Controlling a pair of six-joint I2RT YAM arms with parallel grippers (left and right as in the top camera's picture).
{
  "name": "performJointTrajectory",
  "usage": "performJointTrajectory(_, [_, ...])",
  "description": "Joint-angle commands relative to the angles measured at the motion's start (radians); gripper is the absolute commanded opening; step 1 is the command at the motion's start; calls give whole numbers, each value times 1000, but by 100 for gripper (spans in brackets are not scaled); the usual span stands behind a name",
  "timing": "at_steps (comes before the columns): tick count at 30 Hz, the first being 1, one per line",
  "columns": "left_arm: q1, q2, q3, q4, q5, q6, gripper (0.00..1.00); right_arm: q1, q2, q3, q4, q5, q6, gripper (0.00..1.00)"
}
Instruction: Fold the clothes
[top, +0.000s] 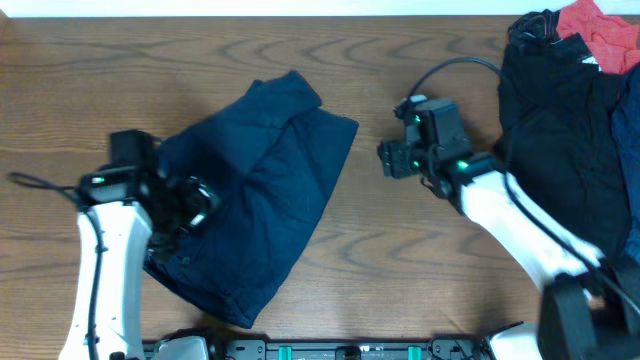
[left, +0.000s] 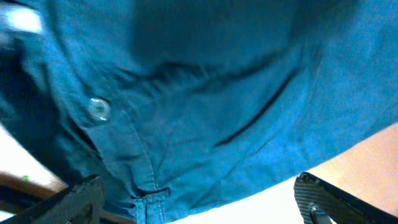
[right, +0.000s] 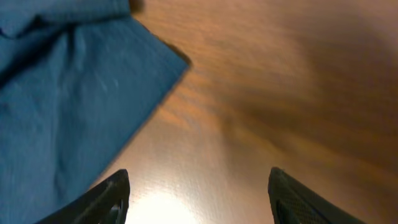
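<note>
Navy trousers (top: 265, 190) lie bunched and part-folded on the wooden table (top: 400, 270), left of centre. One end reaches toward the far side; the other end runs to the near edge.

Left gripper (top: 198, 200) sits over the left near part of the trousers. Jaws stand wide, one finger at each side in the wrist view, nothing pinched between them. Cloth fills that view: a seam, a small pale button (left: 98, 109), a fly flap below it.

Right gripper (top: 390, 160) hangs over bare wood just right of the trousers, apart from them. Jaws wide, empty. Its wrist view shows a corner of the blue cloth at far left.

Heap of black clothes (top: 550, 110) at the far right, with a red cloth (top: 600, 35) on top at the corner.
</note>
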Motion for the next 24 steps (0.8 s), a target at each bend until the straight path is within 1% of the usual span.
performJointTrajectory(1, [-55, 8, -60, 21, 10, 11, 98, 6, 114, 14, 113, -105, -31, 69])
performJointTrajectory(2, [-64, 8, -77, 33, 10, 2, 98, 10, 145, 18, 145, -119, -31, 70])
performJointTrajectory(4, [-74, 8, -109, 45, 10, -14, 98, 19, 215, 31, 187, -125, -23, 74])
performJointTrajectory(7, [-78, 8, -129, 48, 10, -9, 98, 31, 315, 61, 241, -156, -2, 79])
performJointTrajectory(16, [-79, 8, -131, 56, 10, -6, 98, 66, 501, 174, 264, -218, 27, 79])
performJointTrajectory(17, [-79, 8, -131, 59, 10, -6, 98, 70, 512, 179, 264, -214, 33, 77])
performJointTrajectory(18, [-79, 8, -131, 61, 10, -6, 98, 72, 518, 182, 264, -212, 33, 73])
performJointTrajectory(19, [-79, 8, -131, 61, 10, -6, 98, 72, 520, 183, 264, -201, 41, 65])
performJointTrajectory(20, [-79, 8, -131, 60, 10, -6, 98, 72, 520, 183, 264, -181, 56, 51])
performJointTrajectory(22, [-79, 8, -131, 60, 10, -6, 98, 68, 520, 183, 261, -130, 86, 5])
performJointTrajectory(23, [-79, 8, -131, 61, 10, -6, 98, 65, 518, 184, 255, -106, 106, 1])
performJointTrajectory(24, [-79, 8, -131, 64, 10, -6, 98, 58, 515, 184, 246, -82, 120, 1])
